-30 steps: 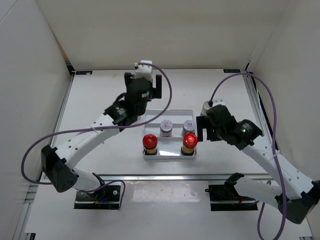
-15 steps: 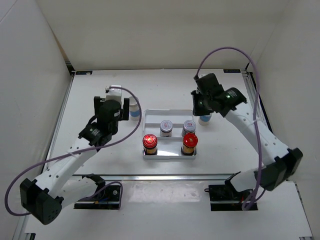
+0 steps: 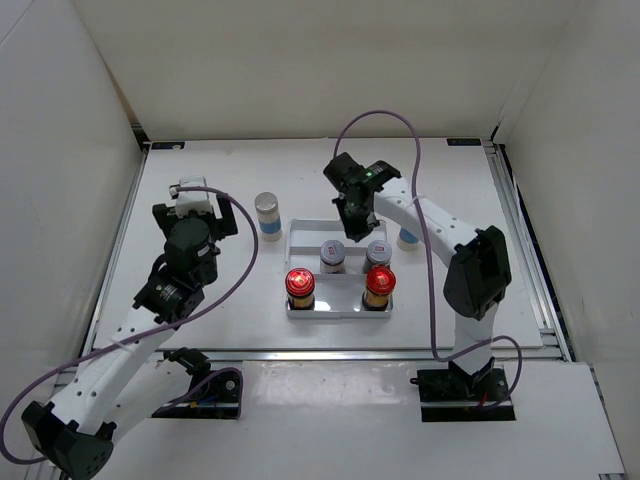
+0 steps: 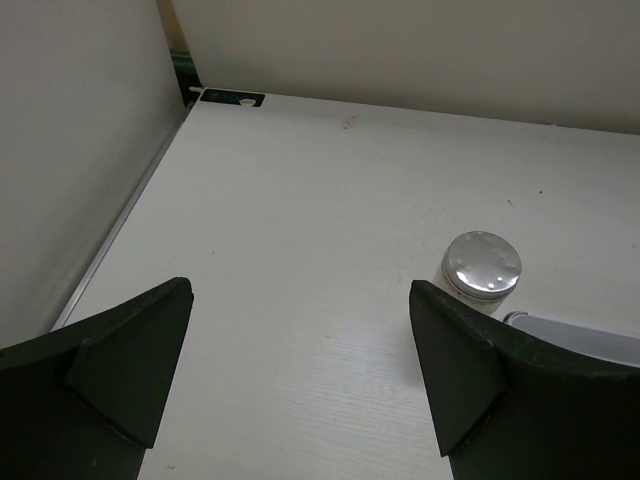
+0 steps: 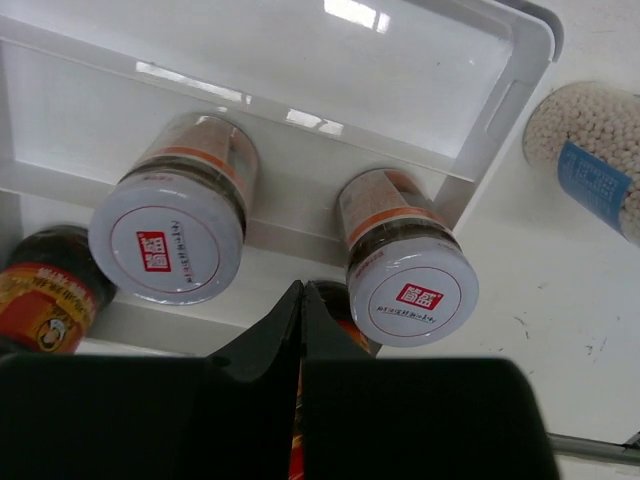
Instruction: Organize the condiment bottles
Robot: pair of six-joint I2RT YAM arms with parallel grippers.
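The right claw (image 5: pixel 300 298) is shut tight. Its two black fingers (image 5: pixel 255 350) press together with nothing between them. It points down over the white stepped plastic tray (image 5: pixel 430 60), just above the middle step.

Two short glass jars with flat silver lids and small red labels stand on that step. The left short jar (image 5: pixel 167 248) and the right short jar (image 5: pixel 413 295) sit one on each side of the shut fingers. On the front step, nearest the arms, stand two amber-brown jars with red caps: the left red-capped jar (image 3: pixel 300 285) and the right red-capped jar (image 3: pixel 379 283). All four stand upright.

A tall jar with a blue and white label (image 3: pixel 408 238) stands on the table just to the right of the tray. The right arm hides part of it.

The left claw (image 4: pixel 300 290) is open wide, and nothing is between its dark fingers (image 4: pixel 120 380). It hangs over the white table (image 4: pixel 320 180), well to the left of the tray. Ahead of it, a second tall jar with a shiny silver cap (image 4: pixel 482 268) stands upright. This jar is just beside the tray's left back corner.
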